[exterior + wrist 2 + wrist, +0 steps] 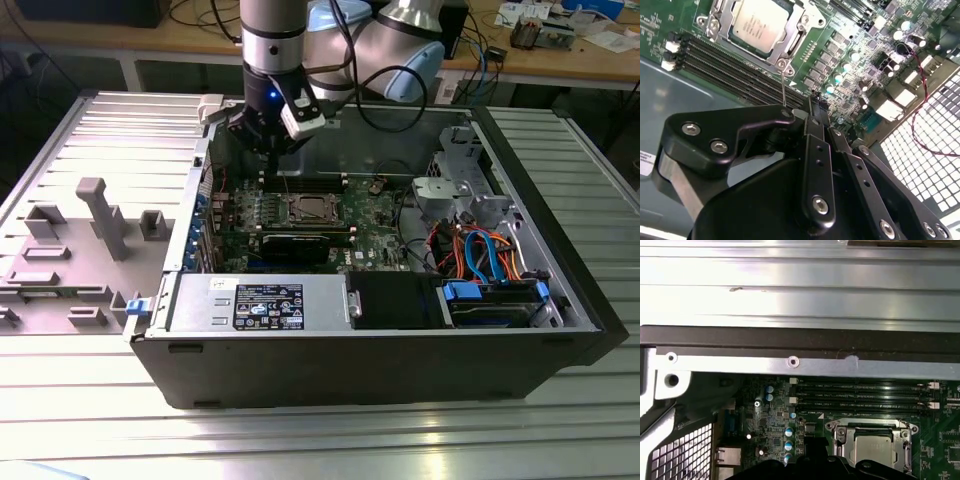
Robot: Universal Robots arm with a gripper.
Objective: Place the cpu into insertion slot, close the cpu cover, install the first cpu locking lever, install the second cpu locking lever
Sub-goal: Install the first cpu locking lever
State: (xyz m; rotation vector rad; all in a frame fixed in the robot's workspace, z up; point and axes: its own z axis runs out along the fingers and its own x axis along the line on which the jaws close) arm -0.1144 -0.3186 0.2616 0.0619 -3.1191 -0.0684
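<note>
- An open computer case [300,350] is seen lying on a ribbed metal table [560,420], with a grey power supply [255,303] along its near edge in the exterior view.
- A green circuit board [375,240] is laid flat on the case floor.
- The arm's gripper [268,140] is held above the far edge of the board, towards the exterior view's left; it is apart from the socket, and its fingers are closed.
- The insertion slot [311,210] is set near the middle of the board, just beside the long black memory slots [735,65].
- The cpu cover [790,42] is seen lowered over the socket in both wrist views.
- The cpu [759,22] is seated in the socket, its silver top shown through the cover's opening [871,450].
</note>
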